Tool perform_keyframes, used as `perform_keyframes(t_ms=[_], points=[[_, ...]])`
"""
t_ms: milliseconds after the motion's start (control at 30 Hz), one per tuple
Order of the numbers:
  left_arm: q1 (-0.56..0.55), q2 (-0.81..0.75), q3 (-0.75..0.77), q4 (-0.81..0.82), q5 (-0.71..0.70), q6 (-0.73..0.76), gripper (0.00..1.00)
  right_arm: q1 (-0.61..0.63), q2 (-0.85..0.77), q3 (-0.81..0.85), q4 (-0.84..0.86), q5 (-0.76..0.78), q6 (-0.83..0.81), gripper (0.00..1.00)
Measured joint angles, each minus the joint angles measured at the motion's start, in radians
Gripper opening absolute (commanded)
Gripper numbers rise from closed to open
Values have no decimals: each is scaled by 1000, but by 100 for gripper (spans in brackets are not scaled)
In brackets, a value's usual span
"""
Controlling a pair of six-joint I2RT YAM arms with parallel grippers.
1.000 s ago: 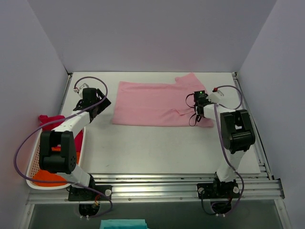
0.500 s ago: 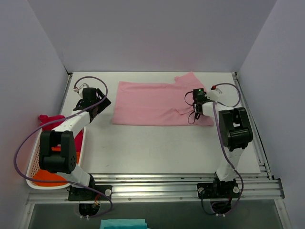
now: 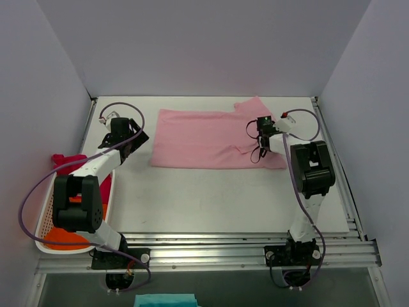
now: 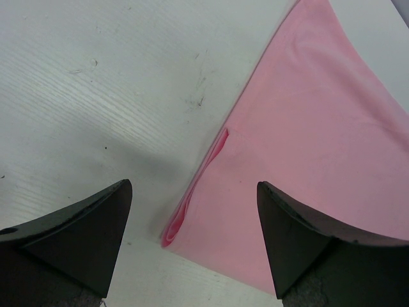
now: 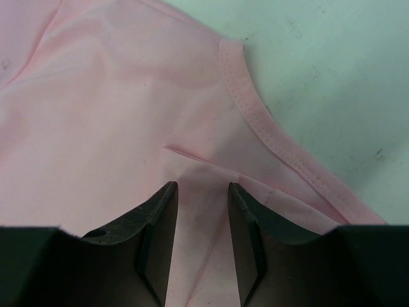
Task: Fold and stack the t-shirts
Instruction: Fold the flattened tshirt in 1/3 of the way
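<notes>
The pink shirt (image 3: 204,139) lies flat on the far half of the desk (image 3: 211,198), stretched left to right, with a sleeve poking out toward the far right corner. It looks doubled over, since its near left corner shows two layers at the edge in the left wrist view. The left claw (image 3: 126,137) hangs just off the shirt's left end, above bare desk, and its jaws stand wide apart with nothing in them. Seen from its wrist, that layered corner of the pink shirt (image 4: 307,147) lies below and between the two fingers of the left claw (image 4: 193,188), with the desk (image 4: 96,77) to the left of it. The right claw (image 3: 262,142) is down on the shirt's right end, near the sleeve. In its wrist view the right claw (image 5: 203,185) has its jaws drawn close together over the pink shirt (image 5: 108,109), and a small raised pleat of cloth runs into the narrow gap. I cannot tell whether they pinch it. A stitched hem curves past on the right, with bare desk (image 5: 332,77) beyond. A basket (image 3: 46,204) sits at the desk's left edge, holding the red shirt (image 3: 67,161) at its far end and the orange shirt (image 3: 61,238) at its near end.
</notes>
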Motion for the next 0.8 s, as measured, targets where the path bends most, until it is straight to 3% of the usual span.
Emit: perform_keyframes(t_ms=[800], points=[[0, 0, 0, 0, 0, 0, 88, 0, -3, -34, -1, -3, 3, 35]])
